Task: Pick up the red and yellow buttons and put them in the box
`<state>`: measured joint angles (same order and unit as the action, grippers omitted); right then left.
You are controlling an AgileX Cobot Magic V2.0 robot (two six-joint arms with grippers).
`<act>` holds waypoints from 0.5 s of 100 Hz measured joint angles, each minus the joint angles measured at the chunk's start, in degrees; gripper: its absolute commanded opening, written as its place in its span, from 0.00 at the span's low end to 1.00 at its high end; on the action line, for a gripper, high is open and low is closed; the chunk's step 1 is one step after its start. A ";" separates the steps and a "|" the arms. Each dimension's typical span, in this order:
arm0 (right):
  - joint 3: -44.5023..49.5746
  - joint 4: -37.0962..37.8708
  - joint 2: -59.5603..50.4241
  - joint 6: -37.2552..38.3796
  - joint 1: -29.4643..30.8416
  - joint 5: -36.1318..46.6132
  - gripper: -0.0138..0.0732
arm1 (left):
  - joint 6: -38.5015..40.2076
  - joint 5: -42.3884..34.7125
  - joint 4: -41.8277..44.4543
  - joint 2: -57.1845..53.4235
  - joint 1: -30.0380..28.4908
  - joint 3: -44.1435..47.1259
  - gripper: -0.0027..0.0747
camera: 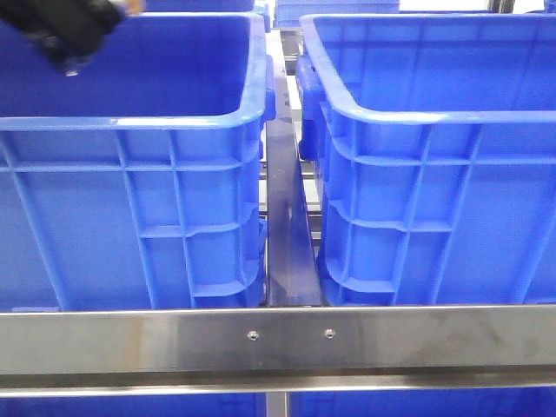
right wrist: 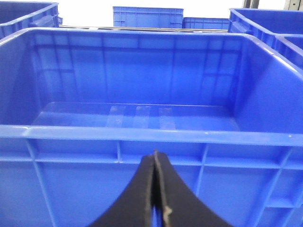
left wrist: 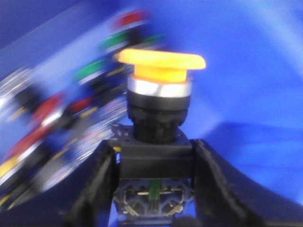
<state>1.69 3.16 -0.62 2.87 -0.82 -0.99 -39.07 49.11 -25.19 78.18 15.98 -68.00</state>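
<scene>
Yellow button [left wrist: 161, 64], domed cap on black stem, pinched in left gripper [left wrist: 154, 163]; blurred pile behind, probably more buttons. Right gripper [right wrist: 155, 189] pressed together outside blue crate [right wrist: 142, 135].

A workshop or factory sorting station: blue plastic crates [camera: 130, 200] on a steel rack [camera: 278, 339].

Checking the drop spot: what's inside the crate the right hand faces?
The blue crate looks bare inside: only floor and walls show, with pale reflections. The near strip of its floor is hidden behind the front rim. The right hand is shut outside it, holding nothing.
</scene>
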 measured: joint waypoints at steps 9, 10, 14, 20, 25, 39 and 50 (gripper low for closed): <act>0.00 0.00 0.00 0.00 0.00 0.00 0.08 | -0.93 0.09 -0.51 0.00 3.69 0.00 0.14; 0.00 0.00 0.00 0.00 0.00 0.00 0.08 | -1.05 0.09 -0.51 0.00 3.96 0.00 0.14; 0.00 0.00 0.00 0.00 0.00 0.26 0.08 | -1.27 0.09 -0.51 0.00 5.56 0.00 0.14; 0.00 0.00 0.00 0.00 0.00 0.99 0.08 | -2.10 0.09 -0.51 0.00 7.84 0.00 0.14; 0.00 0.00 0.00 0.00 0.00 1.50 0.08 | -2.82 0.09 -0.56 0.00 9.59 0.00 0.14; -2.73 0.00 0.00 0.10 0.00 -3.91 0.08 | -3.82 -0.02 -0.56 0.00 13.80 0.00 0.14; -8.19 -2.14 1.72 0.11 0.00 -10.22 0.08 | -4.06 -0.67 -0.71 0.00 16.08 0.00 0.14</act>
<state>-6.50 1.01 1.10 2.98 -0.82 -11.21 -43.13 48.44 -25.90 78.18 32.06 -68.00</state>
